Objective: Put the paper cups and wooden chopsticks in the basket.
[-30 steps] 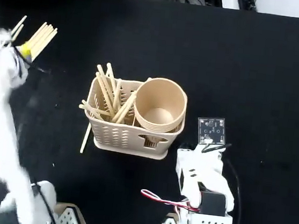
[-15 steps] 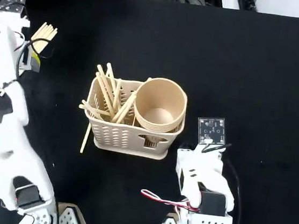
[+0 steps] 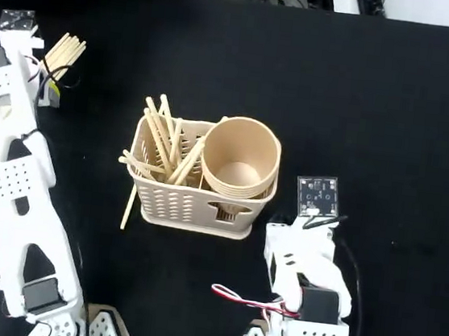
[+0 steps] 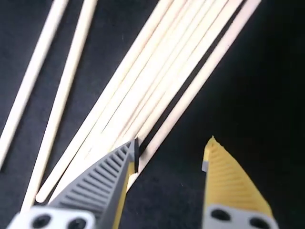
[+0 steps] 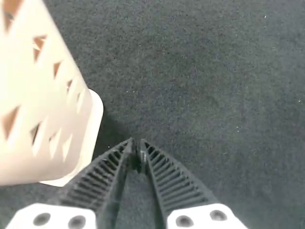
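Note:
A beige slotted basket [image 3: 192, 206] stands mid-table, holding several wooden chopsticks [image 3: 165, 141] and stacked paper cups [image 3: 239, 157]. One chopstick [image 3: 128, 206] leans against its outer left side. At the far left lies a bundle of loose chopsticks [image 3: 66, 49] [image 4: 162, 86], and two more single chopsticks [image 4: 62, 90] lie beside it. My left gripper [image 4: 172, 145] [image 3: 50, 77] is open at the bundle's near end, its grey finger on the sticks and its yellow finger over bare cloth. My right gripper [image 5: 137, 151] is shut and empty, low beside the basket's corner [image 5: 52, 105].
Black cloth [image 3: 377, 112] covers the whole table. The right arm's base [image 3: 308, 323] and its red and white wires [image 3: 246, 300] sit at the front edge. The left arm's white links [image 3: 19, 193] stretch along the left side.
The left arm swung along the left side and settled with its gripper at the loose chopstick bundle. The right arm, basket and cups have not moved.

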You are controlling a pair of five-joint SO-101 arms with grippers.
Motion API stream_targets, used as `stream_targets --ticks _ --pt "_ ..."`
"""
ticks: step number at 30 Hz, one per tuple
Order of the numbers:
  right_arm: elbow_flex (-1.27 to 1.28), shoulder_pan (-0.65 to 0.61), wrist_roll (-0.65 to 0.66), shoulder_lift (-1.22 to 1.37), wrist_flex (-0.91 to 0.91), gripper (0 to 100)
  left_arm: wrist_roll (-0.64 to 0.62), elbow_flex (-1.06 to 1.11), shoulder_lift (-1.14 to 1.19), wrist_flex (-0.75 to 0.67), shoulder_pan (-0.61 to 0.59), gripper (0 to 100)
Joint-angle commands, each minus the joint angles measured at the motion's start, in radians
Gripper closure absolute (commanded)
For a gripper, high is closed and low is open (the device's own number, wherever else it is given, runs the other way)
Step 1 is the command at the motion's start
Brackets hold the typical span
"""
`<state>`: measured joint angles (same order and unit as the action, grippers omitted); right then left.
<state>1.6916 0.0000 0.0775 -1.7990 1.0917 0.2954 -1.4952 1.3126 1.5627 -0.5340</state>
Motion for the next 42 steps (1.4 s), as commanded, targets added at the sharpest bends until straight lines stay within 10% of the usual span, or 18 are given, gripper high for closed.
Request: stream_targets --ticks 1,18,28,42 --pt "-0.005 -0.011 -0.002 -0.054 0.006 98.4 -0.006 -0.041 0.026 0.012 -0.013 77" --pt "-0.005 -0.009 -0.002 -0.054 0.006 98.4 0.164 -0.084 -0.276 0.192 -0.018 76" --pt "-0.005 -0.012 -0.002 -0.054 0.006 98.4 0.275 0.189 -0.13 -0.253 -0.128 73" --pt "-0.005 -0.011 -0.002 -0.054 0.006 98.4 0.512 0.193 0.008 -0.152 -0.064 94"
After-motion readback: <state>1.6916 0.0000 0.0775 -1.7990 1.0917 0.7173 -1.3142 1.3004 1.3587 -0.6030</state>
